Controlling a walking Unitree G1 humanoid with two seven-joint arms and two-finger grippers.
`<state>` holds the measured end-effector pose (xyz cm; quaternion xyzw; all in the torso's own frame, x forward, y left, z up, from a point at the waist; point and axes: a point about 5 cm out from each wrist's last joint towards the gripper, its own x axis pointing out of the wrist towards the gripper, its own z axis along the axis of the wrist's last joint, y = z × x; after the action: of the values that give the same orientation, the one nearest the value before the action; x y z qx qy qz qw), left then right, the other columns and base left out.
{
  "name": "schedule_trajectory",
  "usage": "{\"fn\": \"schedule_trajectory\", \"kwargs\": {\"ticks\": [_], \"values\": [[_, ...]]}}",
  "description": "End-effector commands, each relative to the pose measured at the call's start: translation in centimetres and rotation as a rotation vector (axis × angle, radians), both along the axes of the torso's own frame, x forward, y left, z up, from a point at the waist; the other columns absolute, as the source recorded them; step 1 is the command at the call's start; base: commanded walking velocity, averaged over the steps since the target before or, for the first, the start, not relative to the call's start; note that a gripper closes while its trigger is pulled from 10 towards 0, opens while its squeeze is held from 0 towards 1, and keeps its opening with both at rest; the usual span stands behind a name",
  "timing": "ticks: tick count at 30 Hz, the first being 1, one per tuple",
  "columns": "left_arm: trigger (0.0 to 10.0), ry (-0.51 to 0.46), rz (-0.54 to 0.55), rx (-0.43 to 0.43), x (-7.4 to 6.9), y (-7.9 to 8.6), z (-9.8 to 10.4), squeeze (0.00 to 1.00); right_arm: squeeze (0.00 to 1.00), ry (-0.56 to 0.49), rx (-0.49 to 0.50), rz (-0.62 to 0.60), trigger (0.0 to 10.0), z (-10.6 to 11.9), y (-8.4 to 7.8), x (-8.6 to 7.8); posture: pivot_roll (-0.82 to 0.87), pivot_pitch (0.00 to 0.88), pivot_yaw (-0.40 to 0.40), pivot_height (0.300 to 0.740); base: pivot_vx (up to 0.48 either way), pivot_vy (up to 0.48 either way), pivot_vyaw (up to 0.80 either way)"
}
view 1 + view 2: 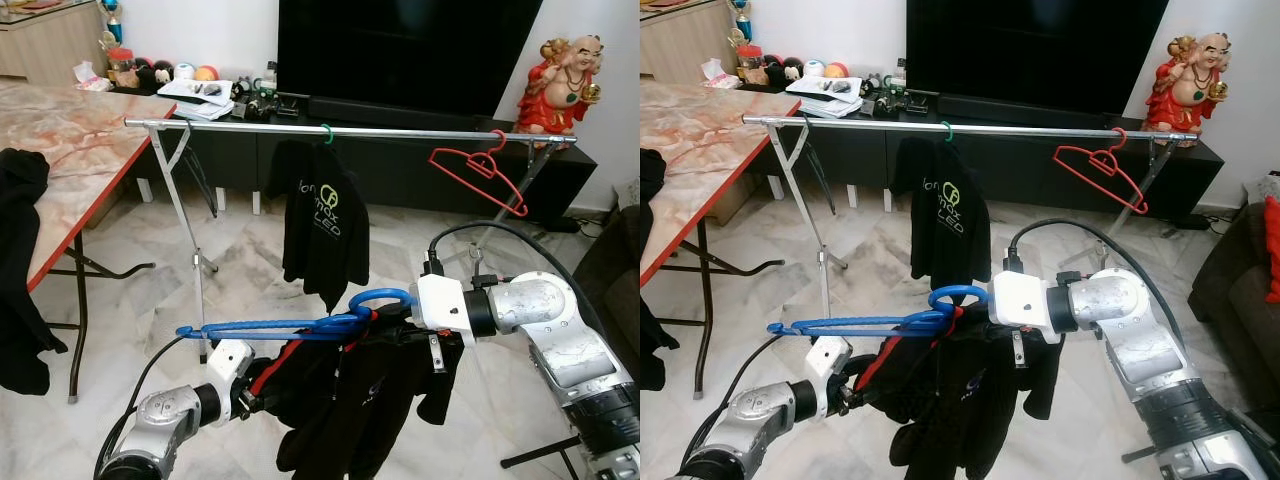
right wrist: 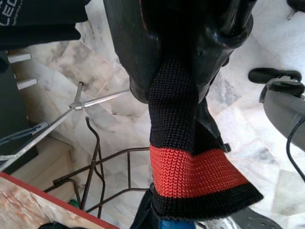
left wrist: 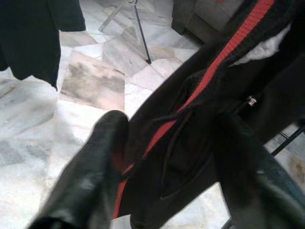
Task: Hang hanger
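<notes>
Nearest, the left pincer (image 1: 262, 398) has its two black fingers (image 3: 90, 176) spread apart on either side of a black garment with red trim (image 1: 350, 400), while the right pincer (image 1: 395, 318) is clamped on that garment's ribbed red-and-black collar at the hook of a blue hanger (image 1: 290, 325). Hanger and garment hang in the air between both arms, near and below the far silver rail (image 1: 350, 130). On that rail hang a black printed shirt (image 1: 320, 225) and, to the right, an empty red hanger (image 1: 480, 170); a marble-topped table (image 1: 70, 150) stands at left.
</notes>
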<state>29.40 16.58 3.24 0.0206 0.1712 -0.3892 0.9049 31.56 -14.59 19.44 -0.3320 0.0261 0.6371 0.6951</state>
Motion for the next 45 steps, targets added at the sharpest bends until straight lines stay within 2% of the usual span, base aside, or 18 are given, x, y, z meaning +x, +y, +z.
{"fn": "schedule_trajectory", "kwargs": {"ticks": [1,12,32,39,43,45], "values": [[0.0,0.009,-0.016,-0.01,-0.1,-0.3,0.0,0.0,0.0,-0.058,0.012,-0.007,0.0,1.4,-0.3,0.4,0.01,0.0,-0.115,0.74,0.0,0.0,0.0],[0.0,0.044,-0.085,-0.041,-0.2,-1.9,-0.2,0.0,0.0,-0.071,0.021,-0.025,0.0,1.7,-0.4,0.7,0.01,0.0,-0.116,0.74,0.0,0.0,0.0],[0.0,0.064,-0.052,-0.062,-0.5,-1.4,-0.5,0.0,0.0,-0.071,0.028,-0.054,0.0,1.4,-0.6,1.3,0.02,0.0,-0.112,0.74,0.0,0.0,0.0],[0.0,0.053,0.058,0.002,-0.3,-0.1,-0.9,0.0,0.0,-0.052,-0.005,-0.106,0.0,0.4,-1.8,1.4,0.02,0.0,-0.108,0.74,0.0,0.0,0.0],[0.0,0.042,0.121,0.036,-0.4,0.6,-1.1,0.0,0.0,-0.045,-0.089,-0.137,0.0,-0.9,-3.1,1.2,0.01,0.0,-0.103,0.74,0.0,0.0,0.0],[0.0,0.041,0.136,0.044,-0.4,0.7,-1.2,0.0,0.0,-0.039,-0.1,-0.142,0.0,-1.2,-3.4,1.2,0.01,0.0,-0.102,0.74,0.0,0.0,0.0]]}}
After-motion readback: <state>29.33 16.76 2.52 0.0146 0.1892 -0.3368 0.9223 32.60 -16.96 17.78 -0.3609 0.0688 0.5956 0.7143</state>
